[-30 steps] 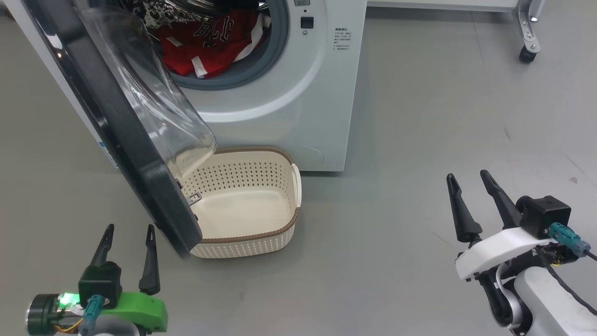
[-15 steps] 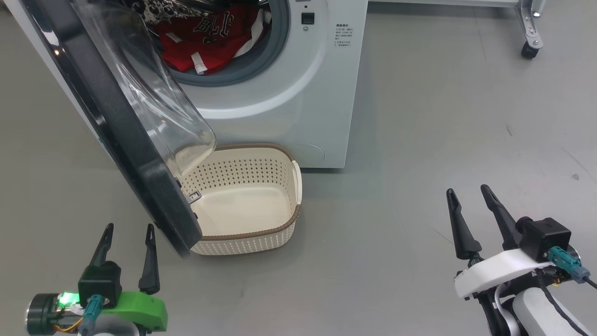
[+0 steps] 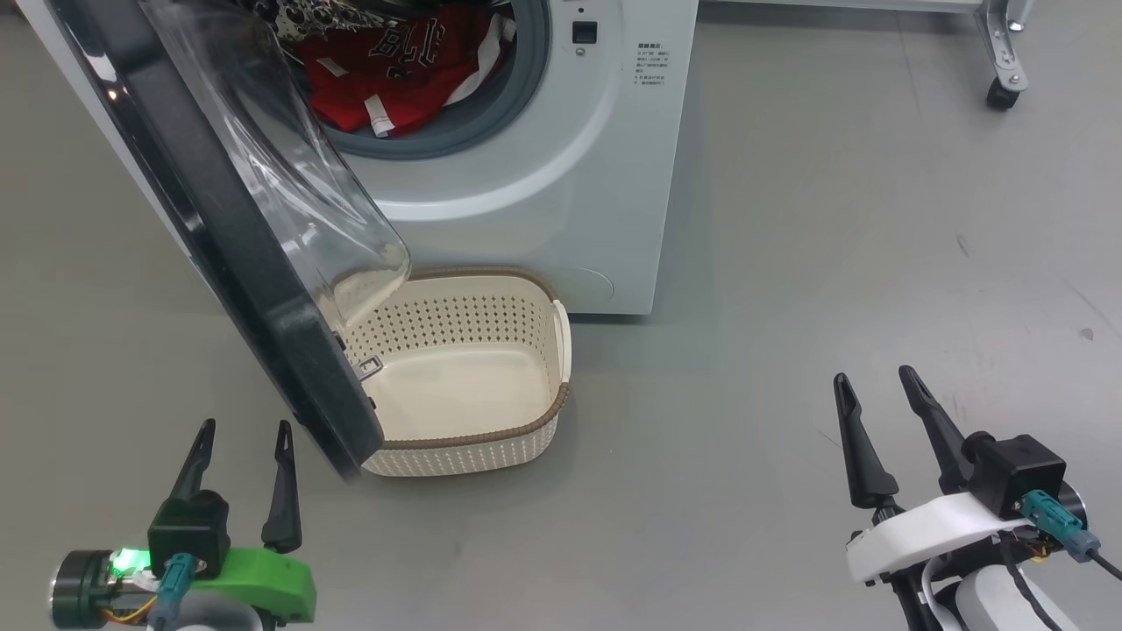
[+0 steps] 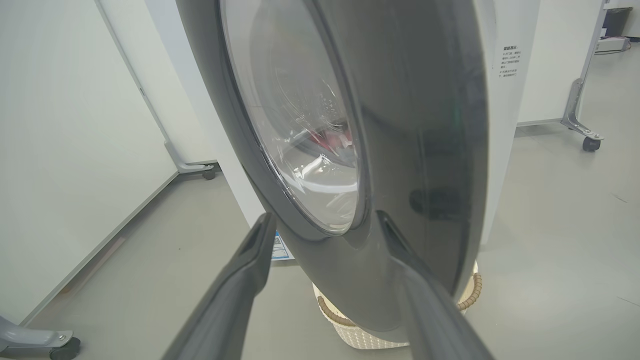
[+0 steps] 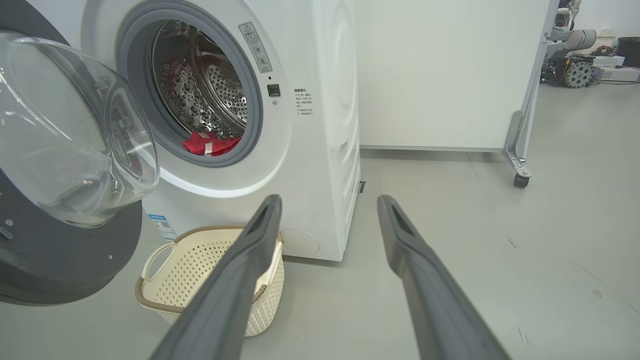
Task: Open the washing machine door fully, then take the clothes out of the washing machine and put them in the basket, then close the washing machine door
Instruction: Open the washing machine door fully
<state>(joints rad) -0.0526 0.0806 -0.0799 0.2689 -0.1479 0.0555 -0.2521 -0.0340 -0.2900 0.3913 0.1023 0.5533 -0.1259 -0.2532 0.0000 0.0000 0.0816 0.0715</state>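
The white washing machine (image 3: 561,175) stands ahead with its door (image 3: 228,254) swung partway out to the left, its clear bowl hanging over the basket. Red clothes (image 3: 394,70) lie in the steel drum. The cream basket (image 3: 478,436) sits on the floor in front of the machine, partly under the door. My left gripper (image 3: 245,425) is open just short of the door's lower edge, and in the left wrist view the door's black ring (image 4: 415,125) looms close before the left gripper (image 4: 325,215). My right gripper (image 3: 874,374) is open and holds nothing, far right of the basket.
Grey floor spreads to the right of the machine. A metal frame leg on a caster (image 3: 1002,88) stands at the far right, holding a white panel (image 5: 430,75). Another caster (image 4: 62,347) sits low on the left beside a white wall panel.
My right gripper has drawn back toward me, lower in the head view. The head camera has shifted slightly. The left gripper, door and basket have stayed put.
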